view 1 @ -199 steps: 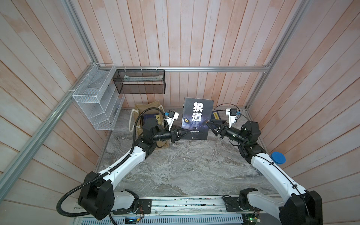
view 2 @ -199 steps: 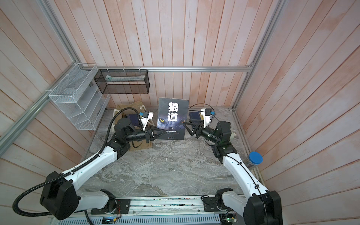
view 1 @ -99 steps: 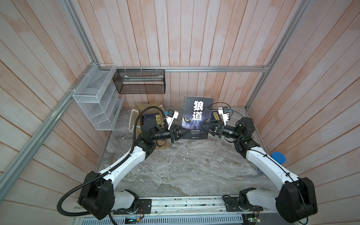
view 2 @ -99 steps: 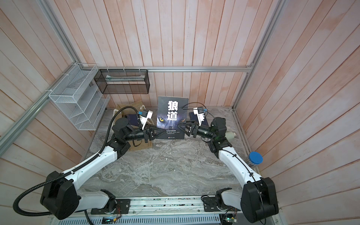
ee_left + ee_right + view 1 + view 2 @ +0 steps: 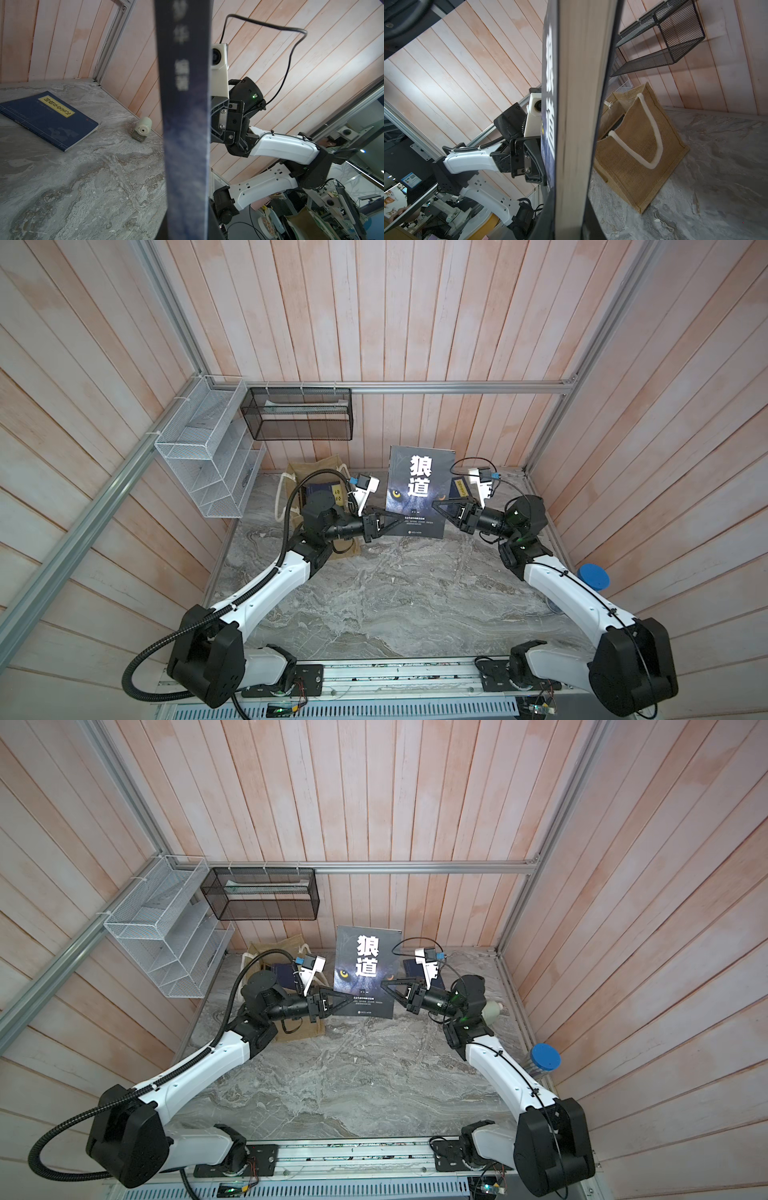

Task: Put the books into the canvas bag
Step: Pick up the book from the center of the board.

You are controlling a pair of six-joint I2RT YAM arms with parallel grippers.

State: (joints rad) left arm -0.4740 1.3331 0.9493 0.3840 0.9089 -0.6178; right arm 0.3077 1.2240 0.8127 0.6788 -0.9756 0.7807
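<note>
black book (image 5: 417,489) is held upright over the table (image 5: 395,593) at 12 o'clock | left gripper (image 5: 384,522) is closed on its 9 o'clock edge | right gripper (image 5: 441,506) is clamped on its 3 o'clock edge | canvas bag (image 5: 309,469) is seen at 10 o'clock, a navy book (image 5: 322,494) inside | second navy book (image 5: 47,118) is laid flat at 1 o'clock

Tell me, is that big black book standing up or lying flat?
Standing up. The black book shows its full cover in both top views, side edges pinched by the left hand and right hand.
</note>
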